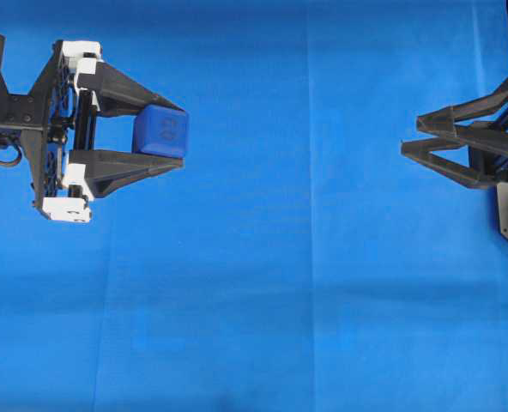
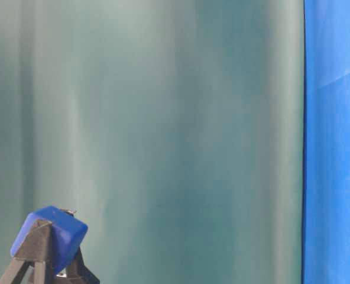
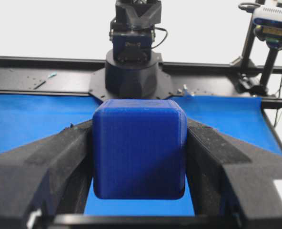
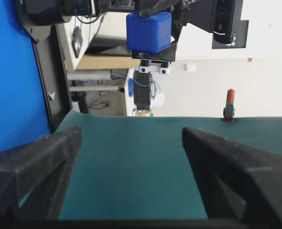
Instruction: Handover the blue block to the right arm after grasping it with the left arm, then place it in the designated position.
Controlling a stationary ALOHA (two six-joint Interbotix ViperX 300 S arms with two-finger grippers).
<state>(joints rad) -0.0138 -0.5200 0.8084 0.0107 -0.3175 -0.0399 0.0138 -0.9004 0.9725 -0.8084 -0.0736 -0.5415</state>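
Note:
The blue block (image 1: 160, 131) hangs in the air above the cloth at the left, clamped between the two black fingers of my left gripper (image 1: 183, 137), the one with white plastic pieces. The left wrist view shows the blue block (image 3: 138, 148) filling the gap between both pads, with the right arm's base (image 3: 131, 52) straight beyond it. From table level the blue block (image 2: 51, 234) sits between the fingers (image 2: 39, 257). My right gripper (image 1: 410, 135) waits far to the right, turned on its side, open and empty. In its own view its fingers (image 4: 45, 157) stand wide apart and the blue block (image 4: 149, 31) is far ahead.
A bright-blue cloth (image 1: 305, 283) covers the table. A teal backdrop (image 2: 163, 118) stands behind it, held by a red clamp (image 4: 230, 107). A black frame rail (image 3: 45, 71) and a camera stand (image 3: 274, 28) border the far side.

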